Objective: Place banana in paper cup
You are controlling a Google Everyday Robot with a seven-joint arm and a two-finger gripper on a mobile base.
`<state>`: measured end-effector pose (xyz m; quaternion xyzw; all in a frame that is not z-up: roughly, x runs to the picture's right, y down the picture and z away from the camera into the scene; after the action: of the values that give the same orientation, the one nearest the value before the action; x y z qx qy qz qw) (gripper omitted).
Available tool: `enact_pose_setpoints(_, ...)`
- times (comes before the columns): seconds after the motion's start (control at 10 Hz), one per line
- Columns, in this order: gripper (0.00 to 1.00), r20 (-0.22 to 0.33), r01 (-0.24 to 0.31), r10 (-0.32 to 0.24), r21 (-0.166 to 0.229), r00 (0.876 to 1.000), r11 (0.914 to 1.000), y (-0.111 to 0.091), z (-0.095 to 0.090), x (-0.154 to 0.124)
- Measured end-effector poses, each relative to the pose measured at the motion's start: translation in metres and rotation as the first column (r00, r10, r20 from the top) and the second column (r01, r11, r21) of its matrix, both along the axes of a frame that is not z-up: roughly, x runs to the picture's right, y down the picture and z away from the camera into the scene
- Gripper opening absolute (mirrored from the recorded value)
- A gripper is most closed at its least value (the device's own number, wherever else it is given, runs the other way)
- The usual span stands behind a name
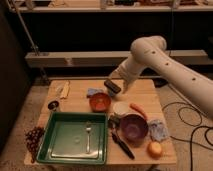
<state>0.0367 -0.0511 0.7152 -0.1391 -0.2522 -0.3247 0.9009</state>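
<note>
Four containers sit on the wooden table (150, 94) right now. At the front left, the green tray (67, 137) holds a fork (88, 136) lying lengthwise near its middle. Behind the tray is the orange bowl (100, 102), showing only its own orange inside. Just right of it comes the paper cup (121, 108), cream inside on view. In front of the cup is the purple bowl (133, 128), bare purple inside. A carrot (138, 110) lies just beside the cup, behind the purple bowl.

The banana (64, 90) is well apart from the cup, lying flat near the table's back left corner. The white arm (165, 65) reaches in from the right. The gripper (123, 85) hangs over the back of the table, just beside a dark block (113, 86) and behind the cup. Its jaws stand wide apart, gripping nothing. Grapes (33, 140) lie by the tray's left edge, and a round yellow fruit (155, 149) sits near the front right corner.
</note>
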Motion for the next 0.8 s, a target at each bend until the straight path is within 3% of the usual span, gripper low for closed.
enact_pose_setpoints(0.2,0.65,0.084,0.062,-0.063,0.026,0.994,0.9978,-0.019,0.016,-0.040)
enact_pose_setpoints(0.3,0.65,0.160,0.106,-0.113,0.054,0.981,0.9929,-0.030,0.028,-0.069)
enact_pose_setpoints(0.5,0.65,0.245,0.174,-0.188,0.078,0.951,0.9816,-0.037,0.043,-0.108)
enact_pose_setpoints(0.6,0.65,0.260,0.186,-0.201,0.083,0.945,0.9791,-0.038,0.045,-0.115)
enact_pose_setpoints(0.8,0.65,0.260,0.186,-0.202,0.085,0.944,0.9789,-0.039,0.046,-0.113)
